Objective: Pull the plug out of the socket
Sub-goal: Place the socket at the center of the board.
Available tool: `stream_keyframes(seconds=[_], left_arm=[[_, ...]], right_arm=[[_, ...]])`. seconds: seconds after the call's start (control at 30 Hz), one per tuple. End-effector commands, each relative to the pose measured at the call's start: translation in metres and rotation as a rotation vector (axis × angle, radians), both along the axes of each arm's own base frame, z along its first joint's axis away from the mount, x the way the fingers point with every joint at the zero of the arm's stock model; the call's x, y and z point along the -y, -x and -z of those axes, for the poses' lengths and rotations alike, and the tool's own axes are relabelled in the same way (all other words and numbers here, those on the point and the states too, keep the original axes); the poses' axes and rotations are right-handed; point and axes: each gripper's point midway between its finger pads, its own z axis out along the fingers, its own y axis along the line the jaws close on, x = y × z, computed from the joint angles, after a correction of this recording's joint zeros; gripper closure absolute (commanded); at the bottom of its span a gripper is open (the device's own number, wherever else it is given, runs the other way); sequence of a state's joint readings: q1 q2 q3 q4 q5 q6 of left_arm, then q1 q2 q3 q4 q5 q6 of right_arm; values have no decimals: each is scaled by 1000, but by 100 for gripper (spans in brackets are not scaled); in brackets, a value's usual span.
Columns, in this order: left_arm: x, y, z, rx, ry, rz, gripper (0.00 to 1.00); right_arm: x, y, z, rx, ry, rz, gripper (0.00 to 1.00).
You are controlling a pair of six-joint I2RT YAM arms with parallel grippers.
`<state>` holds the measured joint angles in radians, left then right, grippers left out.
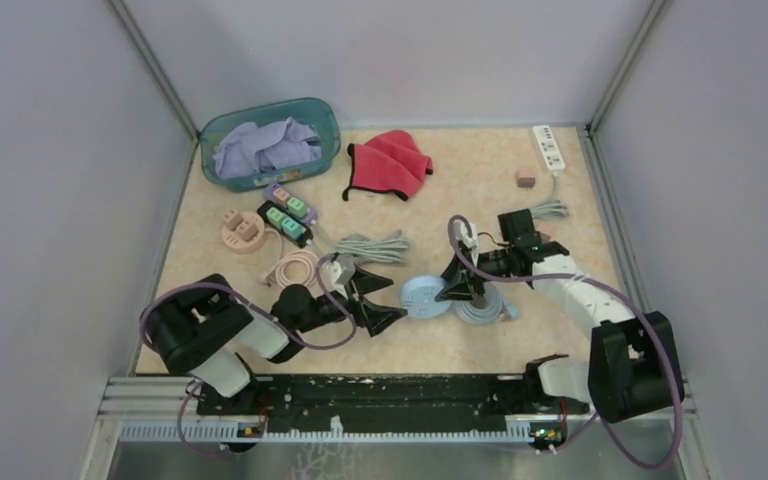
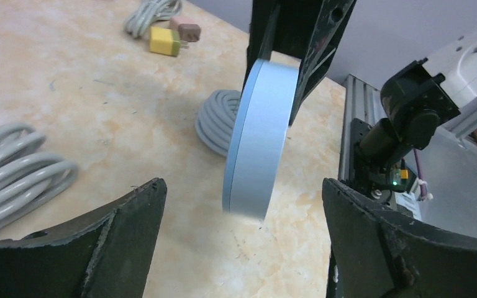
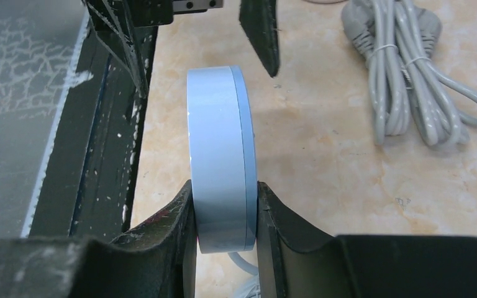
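The round blue socket (image 1: 423,296) is gripped by its rim between the closed jaws of the right gripper (image 3: 223,194), near the front middle of the desk (image 1: 480,190). The jaws of the left gripper (image 2: 242,186) are spread wide either side of it, untouching. A coiled grey cable (image 1: 485,310) lies beside it.

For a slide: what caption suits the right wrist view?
Right gripper clamps the light blue round socket edge-on, a bundled grey cable lying nearby.
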<state>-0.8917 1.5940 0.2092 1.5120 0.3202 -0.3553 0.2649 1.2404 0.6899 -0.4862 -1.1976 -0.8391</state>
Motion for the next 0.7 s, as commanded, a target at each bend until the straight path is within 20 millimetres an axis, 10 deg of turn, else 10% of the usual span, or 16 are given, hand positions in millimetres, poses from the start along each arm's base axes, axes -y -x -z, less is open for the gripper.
stream_keyframes(seconds=[0.0, 0.4, 0.67], left_arm=[[-30, -11, -59, 72, 216, -92, 0], [-76, -51, -38, 76, -129, -345, 0], [-124, -64, -39, 82, -130, -591, 0]], right_arm=[[2, -30, -54, 26, -148, 52, 100], [35, -171, -102, -39, -135, 600, 100], [92, -279, -123, -67, -313, 1054, 100]])
